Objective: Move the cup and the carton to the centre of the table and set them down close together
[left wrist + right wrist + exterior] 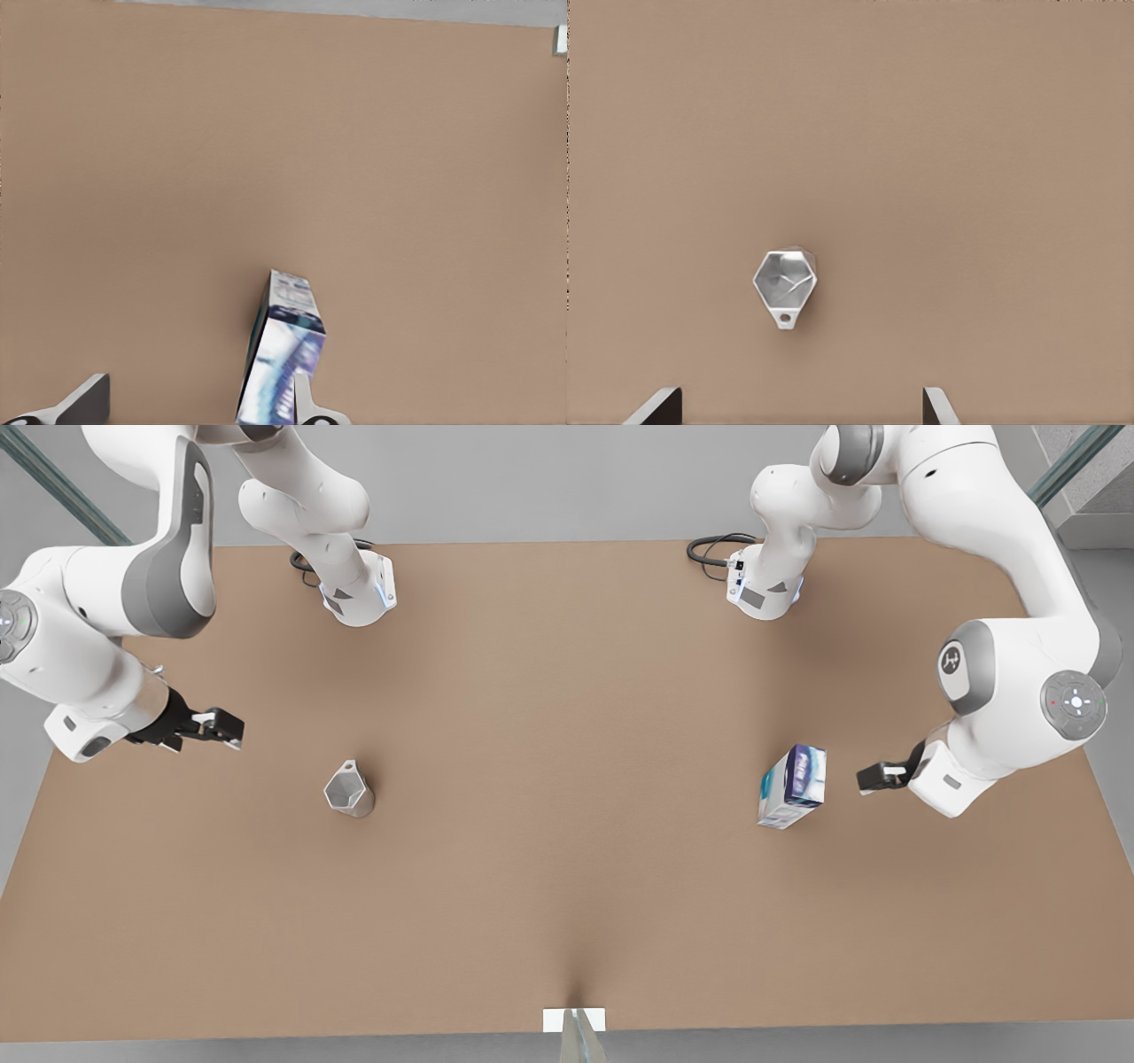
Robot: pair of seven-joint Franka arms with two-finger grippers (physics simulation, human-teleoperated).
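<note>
We take the large matte tan-brown rectangular table [567, 886] as our landmark. The small silvery-grey faceted metal cup [349, 789] stands upright on it well toward the front view's left of the table centre, and the small upright blue, purple and white carton [792, 786] stands well toward the front view's right of that centre, so the two are far apart and neither is yet at the centre. We match the arms by their wrist views: the left gripper [875, 777] hangs just beside the carton on the side away from the table centre, with its fingers [87, 400] spread apart and nothing between them; in the left wrist view one fingertip overlaps the carton [283, 354], but we cannot tell whether it touches. The right gripper [217, 726] hovers near the cup, outward from the centre and apart from it, fingers [660, 405] spread wide and empty, with the cup [785, 282] ahead of the gap. We judge each gripper must close inward on its own object; the carton's long axis is vertical, so a sideways pinch suits it
</note>
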